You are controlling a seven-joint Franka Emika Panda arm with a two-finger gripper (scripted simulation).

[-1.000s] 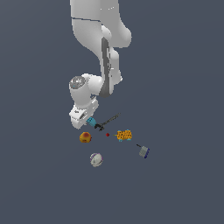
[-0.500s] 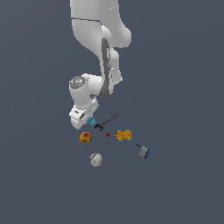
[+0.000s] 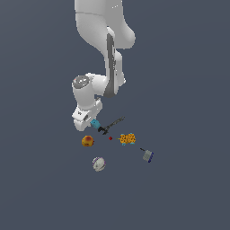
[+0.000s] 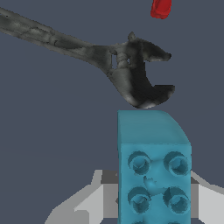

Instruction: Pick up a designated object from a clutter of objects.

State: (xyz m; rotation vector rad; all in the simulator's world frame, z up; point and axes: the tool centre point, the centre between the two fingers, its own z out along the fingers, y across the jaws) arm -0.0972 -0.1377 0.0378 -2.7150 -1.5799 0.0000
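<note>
The white arm is seen reaching down from above, its wrist bent low over the clutter on the dark grey counter. At its end the pincer is brought right down onto the cyan-blue studded block, and in the wrist view that block is seen filling the space between the grey fingers, one on each side of it; whether the pads are actually pressing on it cannot be told. The black wrench is found just beside the block, its open-jawed head almost touching the block's far edge and its handle running away from it. Beyond the wrench head, a tiny red marker is picked out. The orange-yellow studded block is placed near the blue block, toward the exterior view's right. The orange-red ball is spotted close below the blue block, and the white-purple ball farther down. The grey piece with a blue end is left well apart from the block.
</note>
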